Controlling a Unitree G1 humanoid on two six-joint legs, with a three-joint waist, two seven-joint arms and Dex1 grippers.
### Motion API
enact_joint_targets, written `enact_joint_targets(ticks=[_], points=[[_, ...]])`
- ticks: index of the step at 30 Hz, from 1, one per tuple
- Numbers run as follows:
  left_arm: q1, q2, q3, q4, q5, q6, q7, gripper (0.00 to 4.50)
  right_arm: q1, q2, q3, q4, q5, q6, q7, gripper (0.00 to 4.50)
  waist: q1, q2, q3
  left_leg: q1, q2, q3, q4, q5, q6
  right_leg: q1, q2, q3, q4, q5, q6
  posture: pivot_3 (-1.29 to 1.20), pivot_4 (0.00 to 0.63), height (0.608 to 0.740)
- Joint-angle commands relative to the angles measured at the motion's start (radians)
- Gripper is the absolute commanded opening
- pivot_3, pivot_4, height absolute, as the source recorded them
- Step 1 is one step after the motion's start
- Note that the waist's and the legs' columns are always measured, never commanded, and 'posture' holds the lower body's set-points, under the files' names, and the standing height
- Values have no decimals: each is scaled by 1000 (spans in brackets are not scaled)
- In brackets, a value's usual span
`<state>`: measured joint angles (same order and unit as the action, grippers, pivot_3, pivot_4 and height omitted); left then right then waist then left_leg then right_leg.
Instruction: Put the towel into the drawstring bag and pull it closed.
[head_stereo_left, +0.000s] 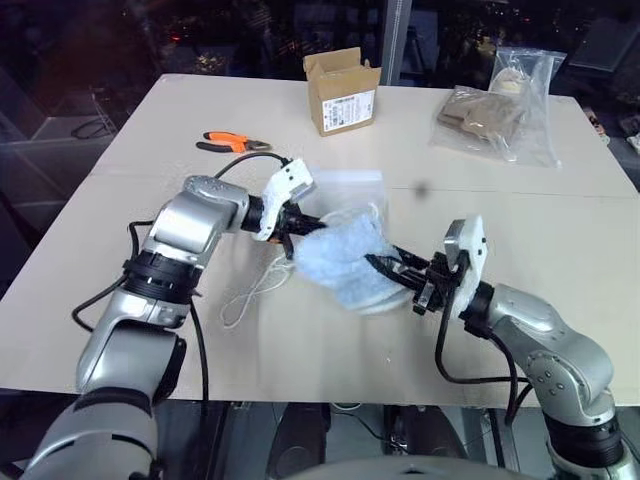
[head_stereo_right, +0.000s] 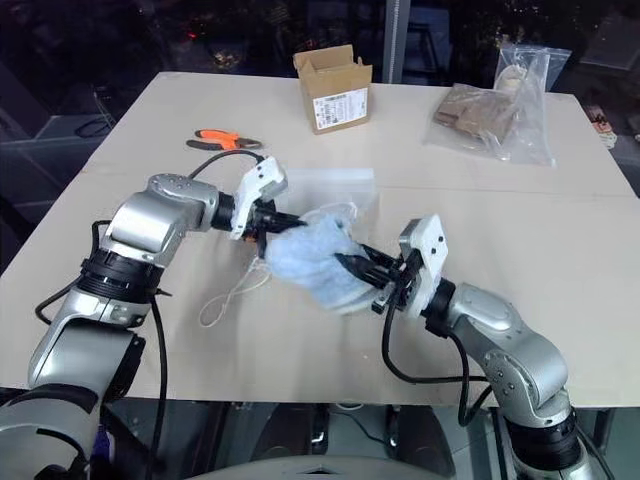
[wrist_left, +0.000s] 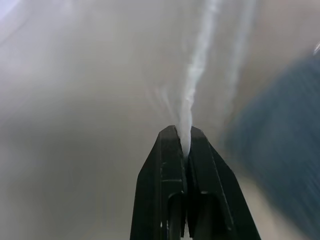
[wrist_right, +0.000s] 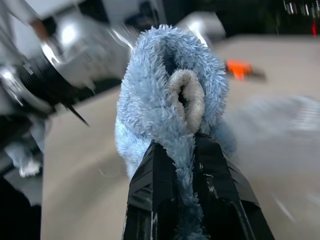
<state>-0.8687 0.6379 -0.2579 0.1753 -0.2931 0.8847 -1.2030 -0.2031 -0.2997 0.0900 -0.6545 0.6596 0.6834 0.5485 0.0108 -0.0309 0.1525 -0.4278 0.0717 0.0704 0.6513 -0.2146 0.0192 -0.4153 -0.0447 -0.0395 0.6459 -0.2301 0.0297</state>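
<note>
A pale beige table (head_stereo_left: 560, 240) carries the work area, with dark glass panels behind its far edge. The landmark for all positions below is the cardboard box (head_stereo_left: 342, 90), which stands open-topped near the far edge of the table.

Left gripper (head_stereo_left: 293, 232): located on the near side of the box, above the table centre. Its two black fingers are pressed together on a thin fold of the white drawstring bag (head_stereo_left: 350, 190). The left wrist view confirms this: the fingertips (wrist_left: 170, 145) meet on a narrow pleat of white fabric.

Right gripper (head_stereo_left: 385, 267): located nearer the robot than the box and to the right of the left gripper. Its fingers are clamped on the towel (head_stereo_left: 345, 258). In the right wrist view the light-blue terry cloth rises from between the fingers (wrist_right: 150, 180), with the whitish stitched edge curled at the top.

The towel hangs between the two grippers, bunched, directly in front of the box. The bag's sheer fabric lies partly behind and around the towel; how far the towel sits inside it cannot be determined. The white cord (head_stereo_left: 255, 290) trails in a loop on the table below the left gripper.

Orange-handled pliers (head_stereo_left: 232, 143) lie left of the box. A clear plastic bag (head_stereo_left: 500, 115) with brown contents lies right of the box.
</note>
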Motion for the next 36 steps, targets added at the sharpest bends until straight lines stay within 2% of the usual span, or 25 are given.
enact_joint_targets(ticks=[1, 4, 9, 15, 20, 23, 25, 29, 32, 36], points=[[2, -26, 28, -91, -58, 68, 19, 20, -64, 9, 32, 87, -59, -60, 3, 0, -1, 0, 0, 0, 0, 0, 0, 0, 0, 0, 0, 0, 0, 0, 0, 0, 150, 740], [22, -46, 48, -149, -98, 103, 37, 20, -111, -12, 116, 242, -210, -127, -6, 0, -1, 0, 0, 0, 0, 0, 0, 0, 0, 0, 0, 0, 1, 2, -3, 0, 150, 740], [33, -75, 102, -203, -151, 144, 89, 20, -153, -66, 221, 397, -368, -133, -2, 0, -3, 0, 0, -1, 0, 0, 0, 0, 0, -2, 1, 1, 1, 2, -3, 0, 150, 740], [43, -84, 132, -213, -149, 138, 147, 20, -143, -123, 254, 413, -432, -60, 7, 0, 3, 0, 0, -3, 0, 1, 0, 0, 0, -3, 0, 1, 0, 2, -3, 0, 150, 740], [52, -82, 134, -232, -168, 136, 172, 20, -152, -123, 247, 411, -453, 34, -19, 0, 0, 0, 0, -1, 0, 1, 0, 0, 0, -3, 1, 2, 2, 2, -3, 0, 150, 740], [84, -56, 103, -272, -156, 113, 165, 20, -141, -6, 126, 372, -308, 84, -37, 0, 1, 0, 0, 0, 0, 1, 0, 0, 0, -2, 1, 2, 2, 2, -3, 0, 150, 740], [90, -56, 101, -267, -148, 106, 182, 20, -111, 19, 93, 324, -253, 58, 0, 0, 2, 0, 0, -1, 0, 1, 0, 0, 0, -2, 1, 2, 3, 2, -3, 0, 150, 740], [56, -67, 101, -175, -105, 116, 254, 20, -5, -35, 70, 118, -109, 8, 157, 0, 4, 0, 0, -3, 0, 0, 0, 0, 0, -3, 1, 3, 0, 2, -3, 0, 150, 740], [0, -76, 119, -81, -86, 110, 290, 20, 33, -80, 19, 18, -37, 4, 190, 0, 3, 0, 0, -3, -1, 0, 0, 0, 0, -2, 1, 3, 0, 2, -3, 0, 150, 740], [-11, -40, 48, -86, -18, -11, 254, 20, 74, -120, -22, -29, 8, -19, 205, 0, 1, 0, 0, -2, 0, -1, 0, 0, 0, -2, 3, 3, 1, 2, -3, 0, 150, 740]])
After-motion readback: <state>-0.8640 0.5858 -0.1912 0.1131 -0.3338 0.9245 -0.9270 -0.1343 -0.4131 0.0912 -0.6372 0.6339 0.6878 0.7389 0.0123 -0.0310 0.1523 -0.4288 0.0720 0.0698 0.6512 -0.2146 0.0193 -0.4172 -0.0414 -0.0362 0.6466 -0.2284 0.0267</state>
